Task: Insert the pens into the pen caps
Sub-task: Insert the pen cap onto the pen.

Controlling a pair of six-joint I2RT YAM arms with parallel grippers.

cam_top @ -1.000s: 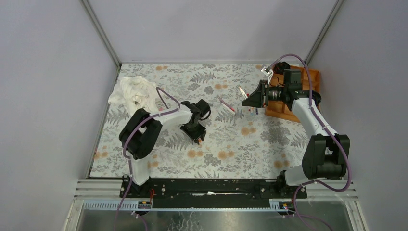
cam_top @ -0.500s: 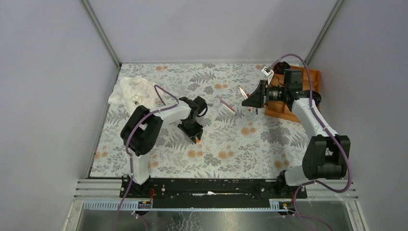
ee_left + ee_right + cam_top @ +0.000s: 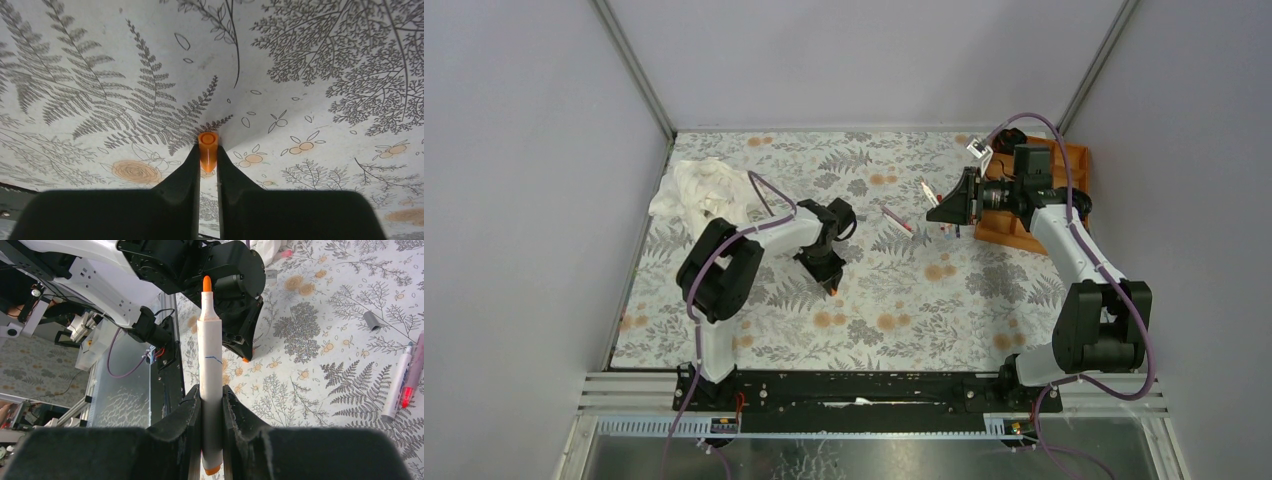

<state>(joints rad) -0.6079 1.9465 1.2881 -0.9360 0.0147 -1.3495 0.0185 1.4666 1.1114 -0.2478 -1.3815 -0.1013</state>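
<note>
My left pincer (image 3: 207, 151) grips the orange cap (image 3: 208, 140) by its sides; on the table (image 3: 320, 305) a pinkish pen (image 3: 416, 371) runs off the right wrist view.

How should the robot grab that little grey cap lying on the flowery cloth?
Probably from straight above, pinching the grey cap across its round sides. It lies on its side with bare cloth all around, leaving room on both sides.

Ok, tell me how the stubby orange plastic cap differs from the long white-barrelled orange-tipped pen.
The stubby orange plastic cap is orange all over; the long white-barrelled orange-tipped pen is far longer and mostly white. The left gripper has the cap down at the patterned table; the right gripper holds the pen raised above it. Both are pinched between black jaws.
</note>
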